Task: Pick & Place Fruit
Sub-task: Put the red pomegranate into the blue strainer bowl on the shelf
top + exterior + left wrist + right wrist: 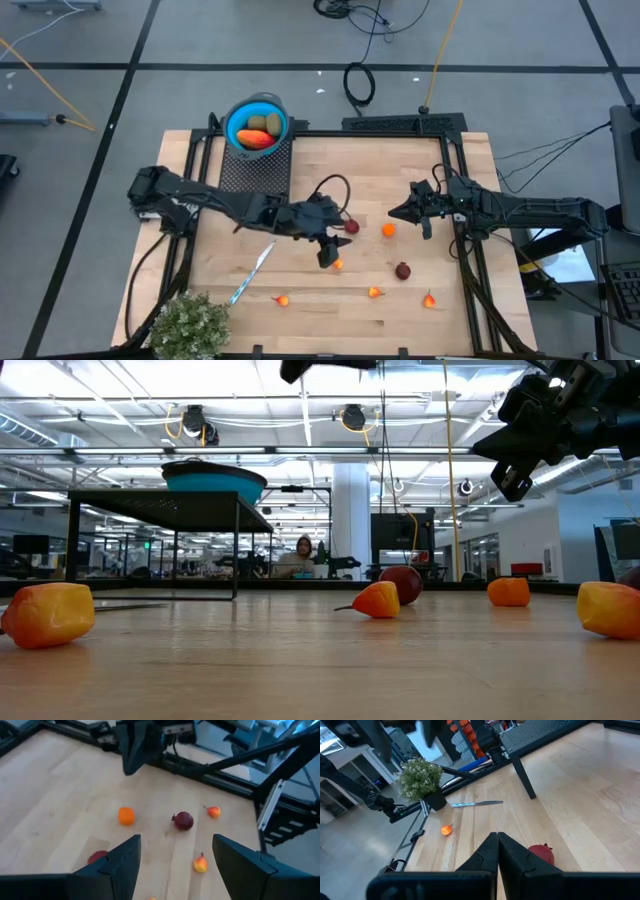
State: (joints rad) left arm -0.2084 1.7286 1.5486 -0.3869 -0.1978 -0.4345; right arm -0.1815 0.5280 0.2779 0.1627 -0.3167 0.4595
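Open-plan lab: ceiling ducts [300, 452], rows of workstations [320, 565].

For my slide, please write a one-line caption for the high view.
Open left gripper hovers above scattered toy fruit; shut right gripper waits; blue bowl holds three pieces.

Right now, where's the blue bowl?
High view: the blue bowl sits on the black mesh stand at the table's far-left edge, beyond the left arm, holding fruit.
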